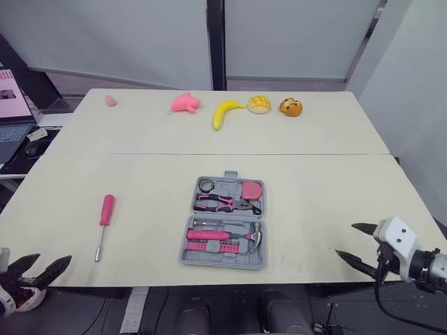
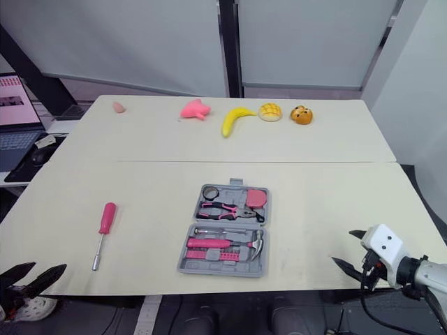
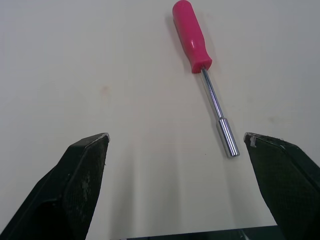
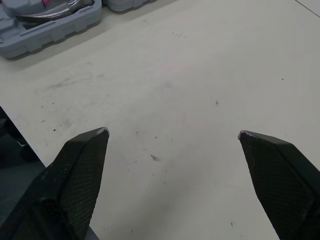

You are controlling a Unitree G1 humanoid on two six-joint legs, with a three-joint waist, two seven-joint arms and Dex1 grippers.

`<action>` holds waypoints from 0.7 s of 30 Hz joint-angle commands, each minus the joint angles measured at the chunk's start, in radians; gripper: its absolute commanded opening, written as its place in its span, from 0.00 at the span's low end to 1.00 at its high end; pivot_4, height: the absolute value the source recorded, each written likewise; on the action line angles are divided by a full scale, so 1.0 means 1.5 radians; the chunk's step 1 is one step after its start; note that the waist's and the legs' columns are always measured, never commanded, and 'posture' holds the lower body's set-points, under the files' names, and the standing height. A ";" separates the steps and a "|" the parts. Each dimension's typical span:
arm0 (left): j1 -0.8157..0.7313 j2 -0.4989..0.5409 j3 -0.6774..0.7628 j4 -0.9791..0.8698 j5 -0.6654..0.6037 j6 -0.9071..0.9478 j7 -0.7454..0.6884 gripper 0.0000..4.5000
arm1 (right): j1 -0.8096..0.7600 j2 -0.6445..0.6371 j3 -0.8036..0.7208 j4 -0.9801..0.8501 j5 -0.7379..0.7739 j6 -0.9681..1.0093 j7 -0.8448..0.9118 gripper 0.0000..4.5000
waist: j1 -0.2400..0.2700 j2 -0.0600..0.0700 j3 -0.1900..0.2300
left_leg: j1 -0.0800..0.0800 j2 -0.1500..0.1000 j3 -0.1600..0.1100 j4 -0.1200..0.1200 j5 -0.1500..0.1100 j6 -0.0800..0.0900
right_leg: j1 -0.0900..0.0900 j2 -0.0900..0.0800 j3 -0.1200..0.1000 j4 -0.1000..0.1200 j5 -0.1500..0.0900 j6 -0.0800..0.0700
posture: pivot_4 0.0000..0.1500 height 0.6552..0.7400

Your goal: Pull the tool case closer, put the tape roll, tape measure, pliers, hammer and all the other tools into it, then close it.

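Observation:
A grey tool case point(image 1: 225, 223) lies open near the table's front middle, holding pink pliers point(image 1: 223, 203), a pink tape measure point(image 1: 251, 189), a tape roll point(image 1: 207, 185) and a hammer point(image 1: 230, 235). A pink-handled screwdriver point(image 1: 103, 225) lies loose on the table to the case's left; it is also in the left wrist view point(image 3: 202, 66). My left gripper point(image 1: 36, 269) is open at the front left corner, short of the screwdriver. My right gripper point(image 1: 357, 243) is open at the front right edge, well right of the case point(image 4: 50, 20).
Along the far side of the table point(image 1: 314, 209) sit a pink toy point(image 1: 185, 103), a banana point(image 1: 225, 112), a yellow bun point(image 1: 258, 104) and an orange toy point(image 1: 290, 107). A small pink piece point(image 1: 110, 100) lies far left. A laptop point(image 1: 12, 112) stands left of the table.

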 commanded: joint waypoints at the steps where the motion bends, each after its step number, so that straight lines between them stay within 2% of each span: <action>1: 0.013 -0.007 0.032 -0.026 -0.016 0.002 0.010 1.00 | -0.005 -0.004 -0.028 0.005 0.017 -0.021 -0.003 1.00 | -0.001 0.000 0.000 | 0.000 0.000 0.000 0.000 0.000 0.000 | 0.000 0.000 0.000 0.000 0.000 0.000 | 1.00 0.83; 5: 0.020 -0.014 0.033 -0.035 -0.019 0.002 0.018 1.00 | -0.023 -0.013 -0.019 0.014 0.021 -0.028 -0.001 1.00 | -0.002 0.000 0.000 | 0.000 0.000 0.000 0.000 0.000 0.000 | 0.000 0.000 0.000 0.000 0.000 0.000 | 1.00 0.83; 11: 0.011 -0.033 0.033 -0.065 -0.024 0.006 0.051 1.00 | -0.119 -0.041 0.040 -0.057 0.068 0.034 0.015 1.00 | -0.002 0.000 0.000 | 0.000 0.000 0.000 0.000 0.000 0.000 | 0.000 0.000 0.000 0.000 -0.002 -0.003 | 1.00 0.83; 15: -0.009 -0.051 0.021 -0.088 -0.023 0.015 0.078 1.00 | -0.262 -0.055 0.135 -0.103 0.119 0.115 0.028 1.00 | -0.002 0.000 0.000 | 0.000 0.000 0.000 0.000 0.000 0.000 | 0.000 0.000 0.000 0.000 0.000 0.000 | 1.00 0.83; 21: -0.014 -0.071 0.009 -0.109 -0.012 0.023 0.109 1.00 | -0.443 -0.043 0.266 -0.079 0.133 0.171 0.059 1.00 | -0.001 0.000 0.000 | 0.000 0.000 0.000 -0.001 0.000 0.000 | 0.000 0.000 0.000 -0.001 0.000 0.001 | 1.00 0.83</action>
